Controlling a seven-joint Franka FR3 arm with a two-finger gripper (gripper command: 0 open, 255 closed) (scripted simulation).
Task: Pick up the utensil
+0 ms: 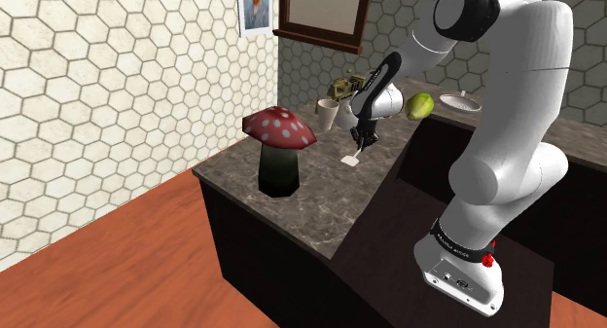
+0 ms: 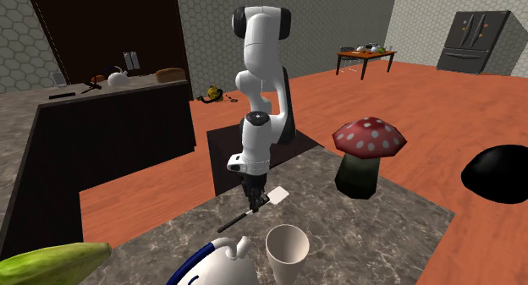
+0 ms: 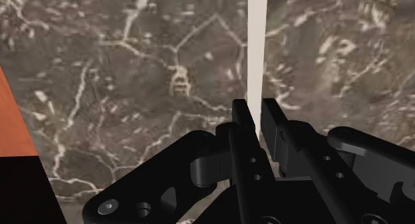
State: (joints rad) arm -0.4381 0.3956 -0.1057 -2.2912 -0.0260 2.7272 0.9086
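Slippage is the main risk: the black gripper is closed on the spatula by its thin, flat, smooth white shaft, so the tool may twist or slide out on lifting. It hangs low over the glossy veined stone counter, near the red spotted mushroom figure, to its right in the shoulder view.

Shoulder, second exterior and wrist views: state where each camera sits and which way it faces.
Shoulder view: beside the base of the arm, looking down over the counter; the arm reaches up and left.
Second exterior view: across the counter, facing the arm over a cup.
Wrist view: on the hand, looking down at the counter; fingers clasp the white utensil.
Shared: both exterior views show the red mushroom.
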